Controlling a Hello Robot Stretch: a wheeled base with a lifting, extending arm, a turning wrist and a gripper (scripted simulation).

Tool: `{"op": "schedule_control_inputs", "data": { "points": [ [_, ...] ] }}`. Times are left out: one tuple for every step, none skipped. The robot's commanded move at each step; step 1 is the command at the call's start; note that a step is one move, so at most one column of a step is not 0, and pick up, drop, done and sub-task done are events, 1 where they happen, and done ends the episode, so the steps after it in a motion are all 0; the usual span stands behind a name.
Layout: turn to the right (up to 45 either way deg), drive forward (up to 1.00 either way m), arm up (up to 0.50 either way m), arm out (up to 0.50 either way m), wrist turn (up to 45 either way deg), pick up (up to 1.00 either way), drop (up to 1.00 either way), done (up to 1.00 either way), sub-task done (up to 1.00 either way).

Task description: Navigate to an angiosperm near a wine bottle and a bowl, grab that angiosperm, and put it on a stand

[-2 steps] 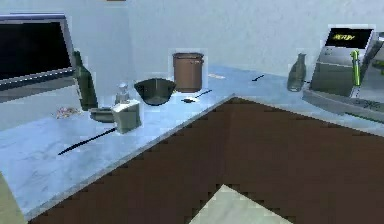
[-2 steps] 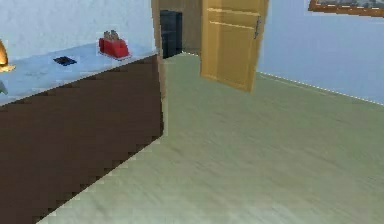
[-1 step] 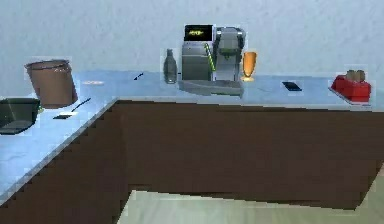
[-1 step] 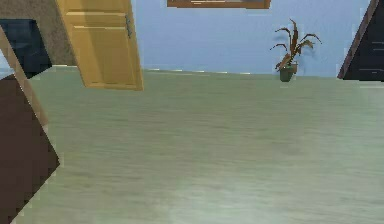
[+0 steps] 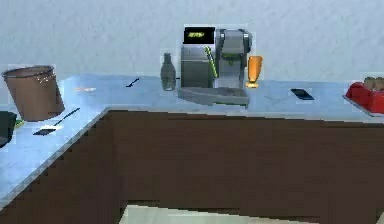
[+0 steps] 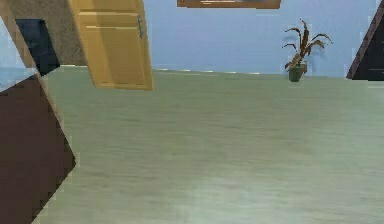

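A potted plant (image 6: pixel 299 52) with thin brownish leaves stands on the floor against the far blue wall, at the arm side view's upper right. In the forward view a grey bottle (image 5: pixel 168 71) stands on an L-shaped counter (image 5: pixel 150 105) beside a coffee machine (image 5: pixel 217 62). A brown pot-like vessel (image 5: pixel 33 89) sits at the counter's left.
On the counter also lie an orange glass (image 5: pixel 255 70), a dark phone (image 5: pixel 302 95), a red object (image 5: pixel 369 94) at the right edge, and utensils. In the arm side view a wooden door (image 6: pixel 110 42) stands at upper left, a dark cabinet corner (image 6: pixel 30 140) at left, with wide bare floor (image 6: pixel 220 150) between.
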Motion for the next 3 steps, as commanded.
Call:
{"op": "schedule_control_inputs", "data": {
  "points": [
    [-45.0,0.00,0.00,0.00,0.0,0.00,0.00,0.00,0.00],
    [-45.0,0.00,0.00,0.00,0.0,0.00,0.00,0.00,0.00],
    [-45.0,0.00,0.00,0.00,0.0,0.00,0.00,0.00,0.00]
  ]
}}
